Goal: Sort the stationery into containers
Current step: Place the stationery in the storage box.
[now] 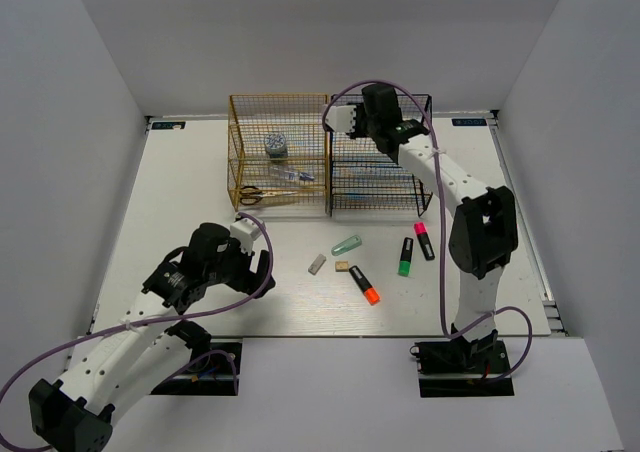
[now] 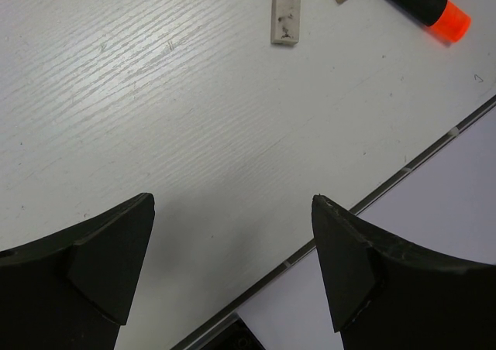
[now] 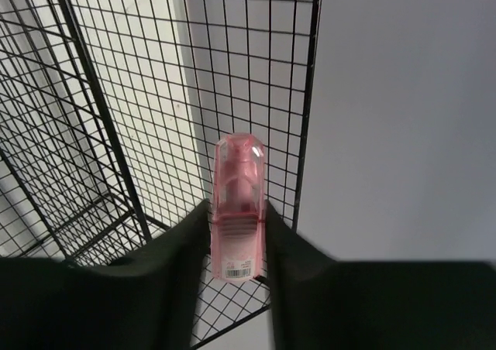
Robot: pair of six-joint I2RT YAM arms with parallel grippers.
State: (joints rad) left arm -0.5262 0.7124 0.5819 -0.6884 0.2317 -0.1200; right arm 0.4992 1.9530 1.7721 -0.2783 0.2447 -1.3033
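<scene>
The pink pastel highlighter (image 3: 239, 187) bears a small white barcode label (image 3: 239, 269), its print too small to read. The right hand (image 3: 239, 222) pinches it at the top of the black wire rack (image 1: 380, 187). The left hand (image 2: 232, 207), spread wide and empty, hovers over the counter (image 2: 155, 94) in front of the gold rack.

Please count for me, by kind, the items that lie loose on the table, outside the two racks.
Highlighters: 4 (pastel green, orange, green, pink)
Erasers: 2 (grey, tan)
Total: 6
</scene>
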